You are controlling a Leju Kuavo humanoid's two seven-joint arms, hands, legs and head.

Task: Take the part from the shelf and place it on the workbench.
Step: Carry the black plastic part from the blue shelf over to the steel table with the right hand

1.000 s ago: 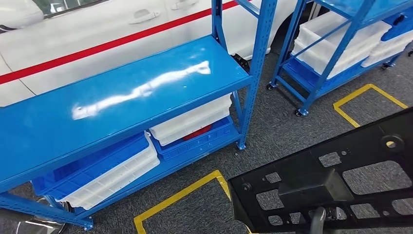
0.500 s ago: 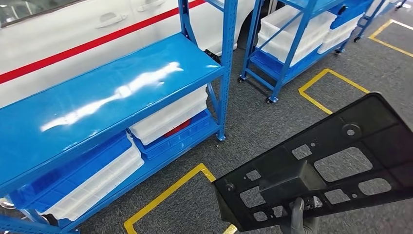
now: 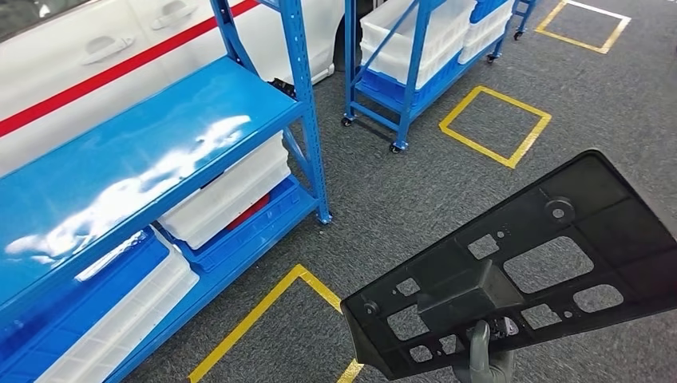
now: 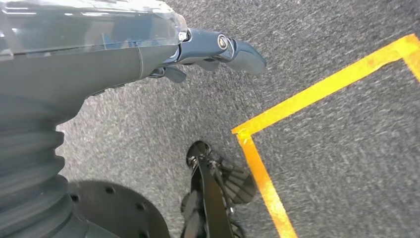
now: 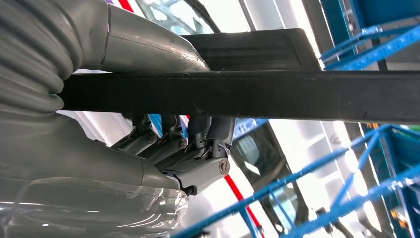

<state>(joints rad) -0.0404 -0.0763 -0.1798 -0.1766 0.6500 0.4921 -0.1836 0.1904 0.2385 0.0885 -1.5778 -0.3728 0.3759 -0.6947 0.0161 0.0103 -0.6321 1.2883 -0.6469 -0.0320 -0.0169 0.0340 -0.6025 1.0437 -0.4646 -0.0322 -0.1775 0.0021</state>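
Part (image 3: 519, 271), a wide black plate full of cut-outs, rides off the shelf (image 3: 152, 152) and over the grey floor (image 3: 415, 191), held steeply tilted and clear of the blue uprights, likely so its long edge catches nothing on the way to a workbench. Nothing of that bench can be seen, so the carry looks unfinished. Beside the shelf, white bins (image 3: 227, 191) sit on its lower level, and yellow tape (image 3: 263, 307) marks bays on the floor. Right hand (image 5: 183, 158) clamps the plate's edge, thumb above and fingers curled beneath, a grip suited to a thin flat piece. Left hand (image 4: 218, 49) hangs over the floor, fingers apart and holding nothing.
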